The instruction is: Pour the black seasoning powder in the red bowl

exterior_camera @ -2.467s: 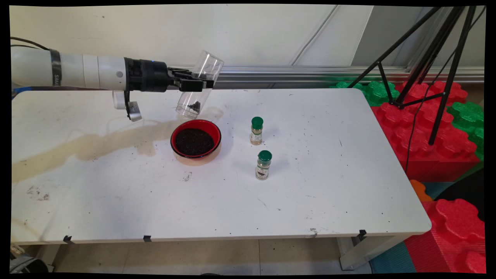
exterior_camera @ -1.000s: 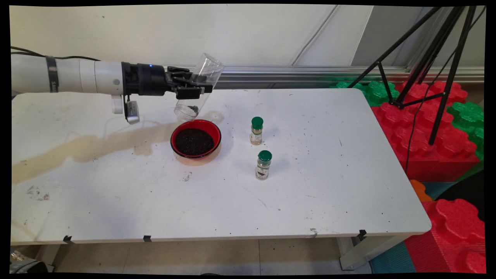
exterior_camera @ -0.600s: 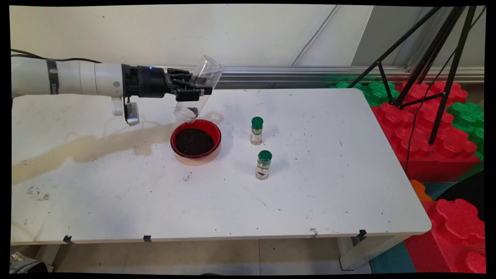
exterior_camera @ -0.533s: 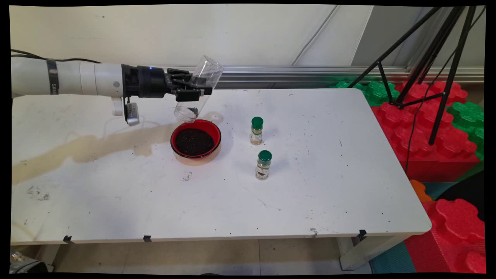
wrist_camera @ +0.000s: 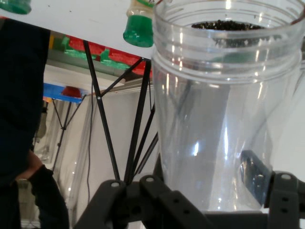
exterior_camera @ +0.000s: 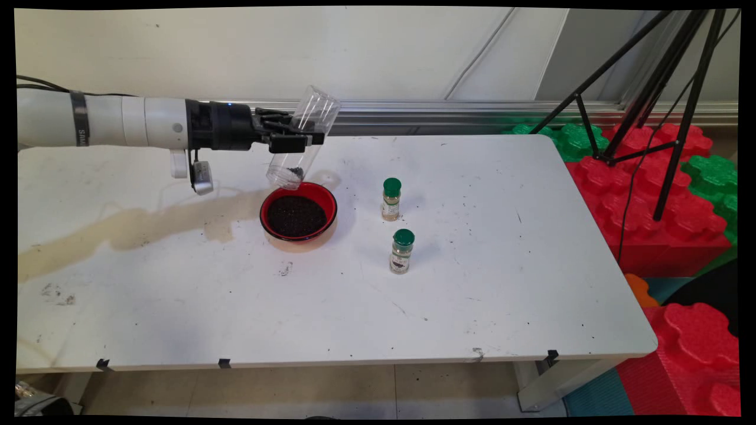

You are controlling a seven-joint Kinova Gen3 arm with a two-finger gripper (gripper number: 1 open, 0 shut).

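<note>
My gripper (exterior_camera: 298, 133) reaches in from the left and is shut on a clear plastic jar (exterior_camera: 302, 137). The jar is tipped mouth-down, and its open mouth hangs just above the far rim of a red bowl (exterior_camera: 264, 208) filled with black granules. A small clump of black granules (exterior_camera: 293, 172) lies inside the jar at its mouth. In the hand view the jar (wrist_camera: 219, 119) fills the right side between my fingers (wrist_camera: 281, 191), with granules (wrist_camera: 226, 26) at its rim.
Two small green-capped spice bottles stand to the right of the bowl, one further back (exterior_camera: 391, 199) and one nearer (exterior_camera: 401, 251). My arm's shadow runs across the table's left half (exterior_camera: 136, 221). A black tripod (exterior_camera: 649, 100) and red and green foam blocks (exterior_camera: 655, 195) stand beyond the right edge.
The jar's mouth has sunk a little toward the bowl. The clump of granules in it looks smaller than 2.5 s ago.
</note>
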